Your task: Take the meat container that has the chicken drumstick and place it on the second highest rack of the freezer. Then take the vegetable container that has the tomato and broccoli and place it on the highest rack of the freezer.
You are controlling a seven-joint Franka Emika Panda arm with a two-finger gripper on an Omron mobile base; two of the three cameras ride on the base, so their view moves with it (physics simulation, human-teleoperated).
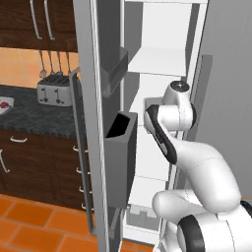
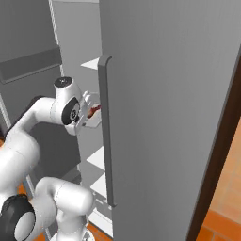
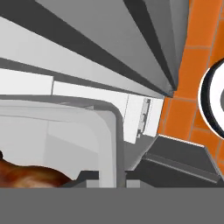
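Chrome on the far left: a silver toaster (image 1: 51, 91) sits on the dark speckled worktop (image 1: 34, 118), with utensils hanging above it, well apart from where I am working. Next to the right comes the tall grey freezer (image 1: 93, 74), its door swung open towards me so the dark door bins face the arm and the white shelves are reachable. The flat white uppermost shelf (image 1: 157, 60) lies bare above the arm's wrist; I judge the level I want for the meat is the one beneath it, which is why the wrist is raised to that height.

From the right base camera, I see the pale translucent meat tray (image 2: 92, 116) carried at the end of the arm, just inside the freezer's opening, beside the long vertical grey bar handle (image 2: 107, 136). The glossy orange-brown chicken drumstick (image 3: 30, 175) lies in that tray, at the lower left of the hand camera.

The tool (image 3: 107, 183) appears clamped on the tray's rim, held level so the drumstick stays put.
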